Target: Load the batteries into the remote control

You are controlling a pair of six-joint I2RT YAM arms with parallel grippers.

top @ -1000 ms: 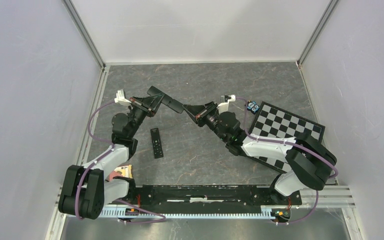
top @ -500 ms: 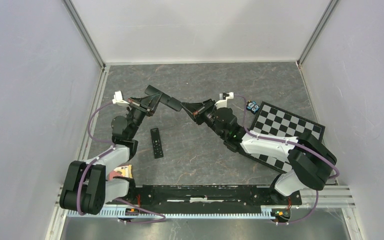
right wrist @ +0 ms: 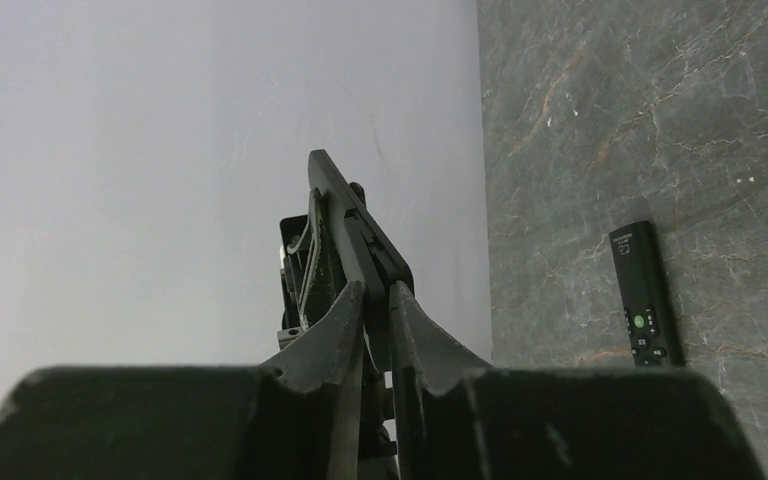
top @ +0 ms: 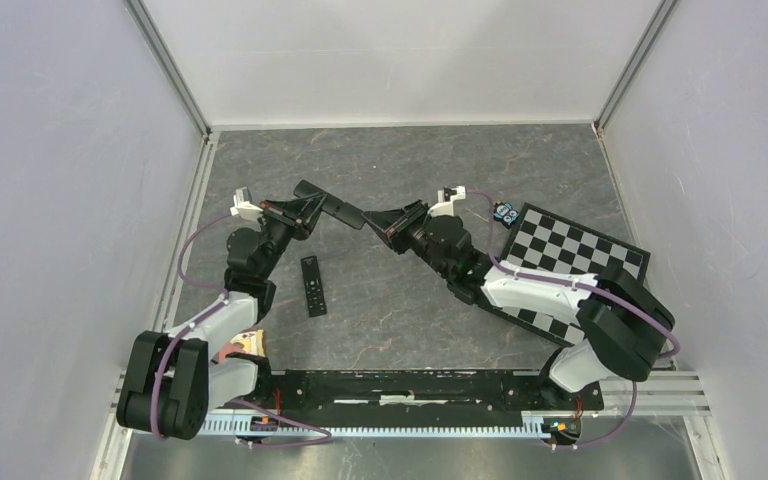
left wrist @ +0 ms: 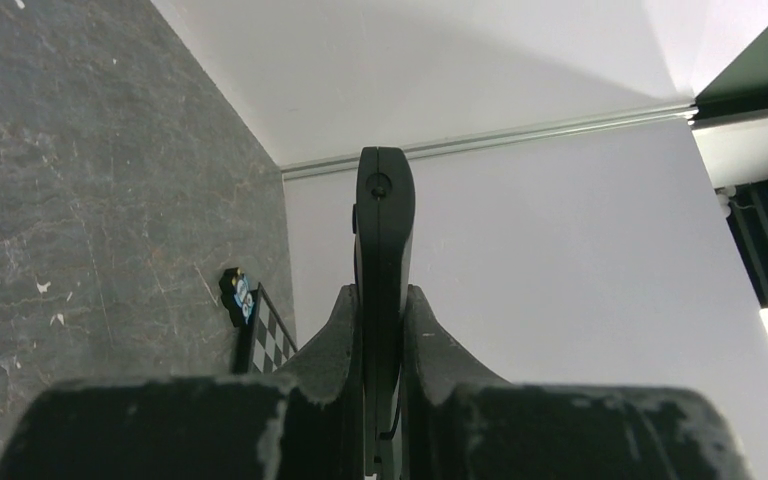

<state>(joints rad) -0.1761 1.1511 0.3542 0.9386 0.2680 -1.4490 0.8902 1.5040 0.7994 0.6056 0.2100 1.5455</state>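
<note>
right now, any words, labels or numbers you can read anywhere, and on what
No text can be read.
Remote on the table: small white print at one end, too small to read.
Batteries: blue and white label, blurred.
Checkerboard: squares only, no text.

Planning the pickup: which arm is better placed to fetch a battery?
Likely right: the left tool clamps the raised remote, while the batteries lie beside the checkerboard, near the right tool.
</note>
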